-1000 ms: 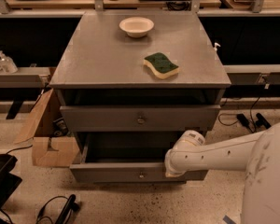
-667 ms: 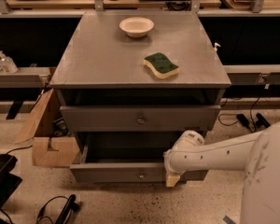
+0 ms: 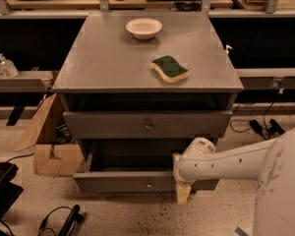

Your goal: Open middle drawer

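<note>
The middle drawer (image 3: 118, 181) is a grey metal front with a small round knob (image 3: 148, 184), low on the grey cabinet (image 3: 137, 58). It stands pulled out, and its dark inside shows behind the front. My gripper (image 3: 182, 181) is at the right part of this front, to the right of the knob and not on it. The white arm (image 3: 236, 159) reaches in from the lower right. The drawer front above it (image 3: 103, 124), with its own knob (image 3: 148, 127), is shut. No drawer front shows below the pulled-out one.
A white bowl (image 3: 144, 28) and a green-and-yellow sponge (image 3: 170, 68) lie on the cabinet top. A cardboard box (image 3: 51, 141) stands at the cabinet's left. A black object (image 3: 2, 188) and cables (image 3: 59, 220) lie on the floor at lower left, and shelves run on both sides.
The gripper has opened wider at the right part of the pulled-out drawer front. The drawer itself has not visibly moved.
</note>
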